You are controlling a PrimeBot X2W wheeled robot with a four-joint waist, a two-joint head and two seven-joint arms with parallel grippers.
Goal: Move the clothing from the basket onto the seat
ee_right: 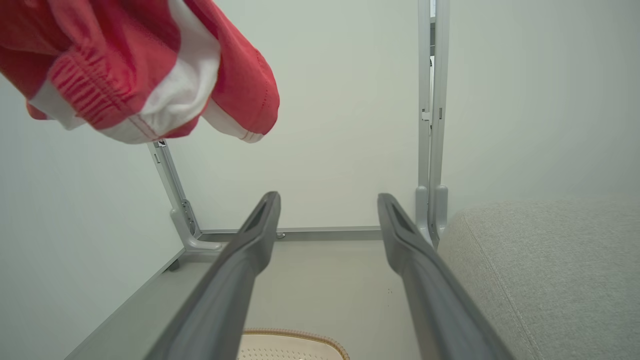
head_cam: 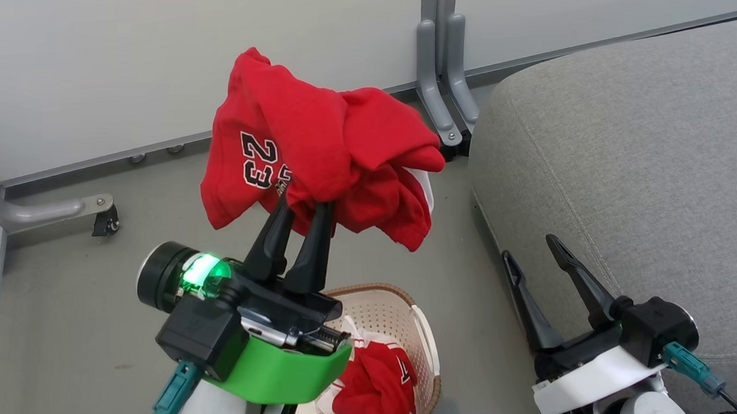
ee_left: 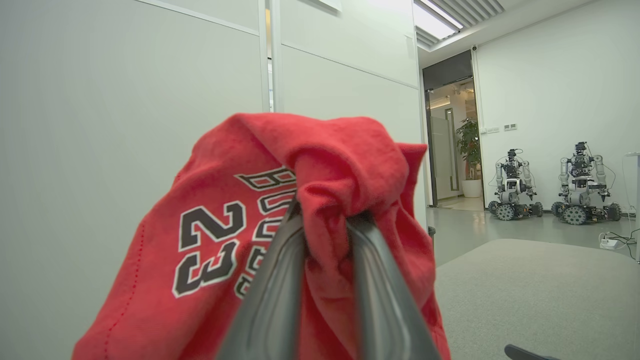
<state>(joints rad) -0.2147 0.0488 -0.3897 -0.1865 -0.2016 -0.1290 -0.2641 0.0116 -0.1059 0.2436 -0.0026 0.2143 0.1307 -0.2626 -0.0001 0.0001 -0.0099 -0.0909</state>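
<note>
A red jersey (head_cam: 314, 140) with a black-white "23" hangs in the air above the floor, bunched over my left gripper (head_cam: 305, 204), which is shut on it. In the left wrist view the same red jersey (ee_left: 250, 240) drapes over both fingers. Its striped hem (ee_right: 150, 95) shows at the upper left of the right wrist view. A second red garment (head_cam: 378, 383) lies in the cream basket (head_cam: 405, 312) below my left arm. My right gripper (head_cam: 531, 249) stands open and empty beside the grey seat (head_cam: 644, 167), at its left edge.
Grey partition walls close off the back and left, with metal feet (head_cam: 445, 96) and a caster (head_cam: 104, 224) on the floor. Two other robots (ee_left: 545, 185) stand far off in the left wrist view. Bare grey floor lies between the basket and the seat.
</note>
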